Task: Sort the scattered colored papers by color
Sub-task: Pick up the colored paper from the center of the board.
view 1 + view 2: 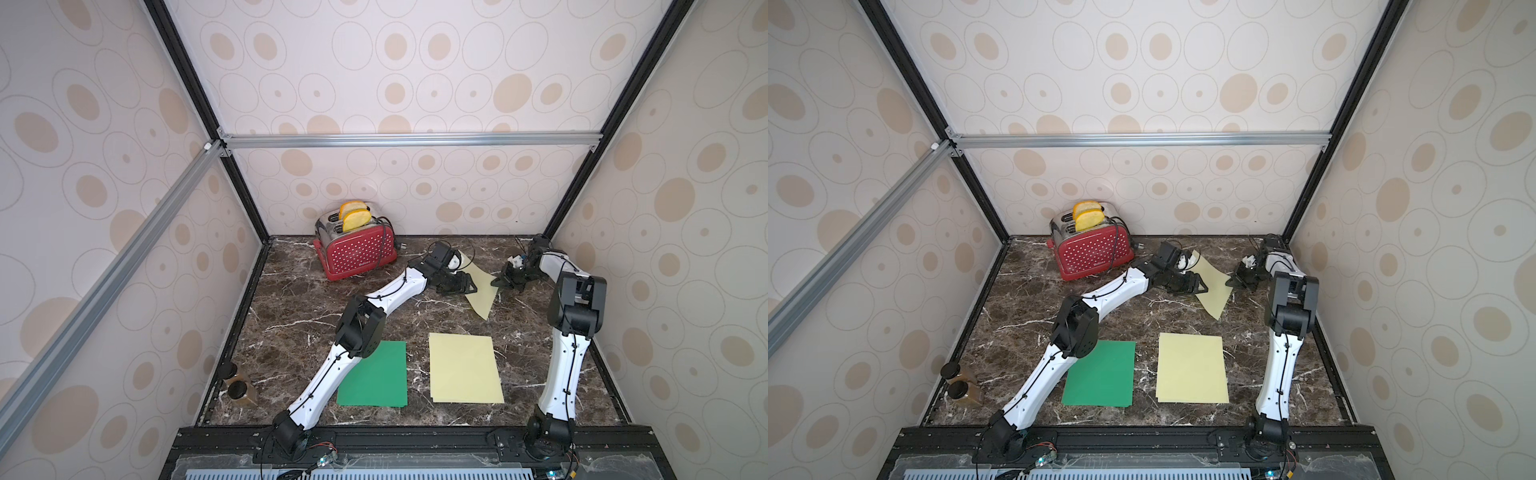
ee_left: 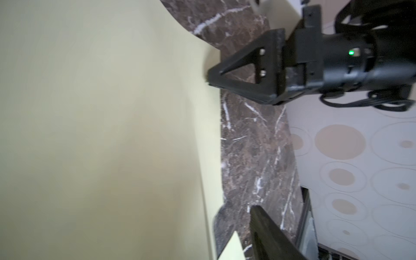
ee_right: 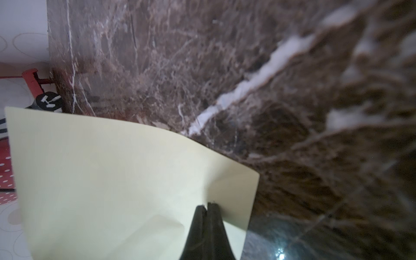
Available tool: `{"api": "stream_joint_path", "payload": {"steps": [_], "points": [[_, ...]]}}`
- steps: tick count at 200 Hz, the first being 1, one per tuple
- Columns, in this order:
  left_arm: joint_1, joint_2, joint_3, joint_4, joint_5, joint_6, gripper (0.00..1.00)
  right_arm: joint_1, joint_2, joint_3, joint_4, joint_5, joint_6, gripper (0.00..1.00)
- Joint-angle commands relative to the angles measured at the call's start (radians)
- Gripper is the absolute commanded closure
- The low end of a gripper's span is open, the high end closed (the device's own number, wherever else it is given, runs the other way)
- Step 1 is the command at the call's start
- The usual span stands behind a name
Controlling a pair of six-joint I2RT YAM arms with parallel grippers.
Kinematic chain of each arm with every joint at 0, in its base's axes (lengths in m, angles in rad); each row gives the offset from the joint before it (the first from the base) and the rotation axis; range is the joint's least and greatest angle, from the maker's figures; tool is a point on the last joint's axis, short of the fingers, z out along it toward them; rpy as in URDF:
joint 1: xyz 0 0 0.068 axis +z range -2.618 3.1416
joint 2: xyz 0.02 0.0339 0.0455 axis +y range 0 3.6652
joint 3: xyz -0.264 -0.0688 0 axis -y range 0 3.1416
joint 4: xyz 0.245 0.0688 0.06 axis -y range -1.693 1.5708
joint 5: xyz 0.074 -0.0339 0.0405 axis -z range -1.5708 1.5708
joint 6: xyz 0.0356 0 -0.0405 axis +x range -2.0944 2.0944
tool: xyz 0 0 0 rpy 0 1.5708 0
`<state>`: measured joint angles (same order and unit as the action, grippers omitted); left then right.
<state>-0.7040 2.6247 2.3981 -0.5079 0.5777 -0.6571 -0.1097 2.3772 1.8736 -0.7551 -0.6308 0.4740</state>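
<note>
A cream-yellow paper (image 1: pixel 482 293) (image 1: pixel 1216 291) hangs curved and tilted above the far table. My right gripper (image 1: pixel 497 282) (image 3: pixel 207 204) is shut on its edge, with the sheet (image 3: pixel 112 180) spreading from the jaws. My left gripper (image 1: pixel 464 286) (image 1: pixel 1198 286) stands open at the sheet's opposite side. In the left wrist view one finger (image 2: pixel 270 234) shows beside the sheet (image 2: pixel 101 135); the other finger is hidden behind it. A green stack (image 1: pixel 376 374) (image 1: pixel 1102 374) and a cream-yellow stack (image 1: pixel 463 368) (image 1: pixel 1192 368) lie side by side near the front.
A red dotted toaster (image 1: pixel 357 251) (image 1: pixel 1094 253) with two toast slices stands at the far left, its cord trailing right. Two dark-lidded jars (image 1: pixel 237 384) sit by the left wall. The enclosure walls close in on three sides.
</note>
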Motion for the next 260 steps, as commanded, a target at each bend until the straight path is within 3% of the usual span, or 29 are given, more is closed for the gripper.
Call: {"api": "stream_joint_path", "payload": {"steps": [1, 21, 60, 84, 134, 174, 192, 208, 223, 248, 260], "points": [[0.026, 0.018, 0.051, -0.101, -0.099, 0.106, 0.37, -0.002, 0.035, -0.033, -0.056, 0.062, 0.003, 0.96], [0.036, 0.025, 0.054, -0.116, -0.131, 0.118, 0.42, -0.001, 0.034, -0.03, -0.055, 0.059, 0.005, 0.97], [0.039, 0.072, 0.069, -0.102, -0.167, 0.102, 0.68, -0.001, 0.034, -0.027, -0.055, 0.056, 0.005, 0.97], [0.038, 0.085, 0.063, -0.075, -0.17, 0.08, 1.0, -0.001, 0.037, -0.024, -0.056, 0.056, 0.003, 0.96], [0.038, 0.027, 0.058, -0.023, -0.164, 0.054, 1.0, 0.001, -0.008, 0.007, -0.026, 0.012, 0.027, 0.94], [0.045, -0.132, 0.021, -0.004, -0.075, 0.031, 1.0, 0.004, -0.112, 0.257, -0.247, 0.045, -0.017, 0.81], [0.056, -0.247, -0.107, 0.02, -0.027, 0.022, 1.0, 0.005, -0.186, 0.338, -0.349, 0.068, -0.026, 0.71], [0.058, -0.395, -0.303, 0.12, -0.007, 0.015, 1.0, 0.01, -0.28, 0.337, -0.405, 0.087, -0.036, 0.46], [0.065, -0.545, -0.529, 0.289, 0.035, -0.055, 1.0, 0.013, -0.399, 0.25, -0.416, 0.089, -0.054, 0.43], [0.071, -0.696, -0.759, 0.407, 0.142, -0.191, 1.0, 0.016, -0.619, 0.017, -0.384, 0.123, -0.07, 0.43], [0.068, -0.747, -0.92, 0.608, 0.195, -0.316, 1.0, 0.016, -0.708, -0.097, -0.348, 0.136, -0.068, 0.44]]}}
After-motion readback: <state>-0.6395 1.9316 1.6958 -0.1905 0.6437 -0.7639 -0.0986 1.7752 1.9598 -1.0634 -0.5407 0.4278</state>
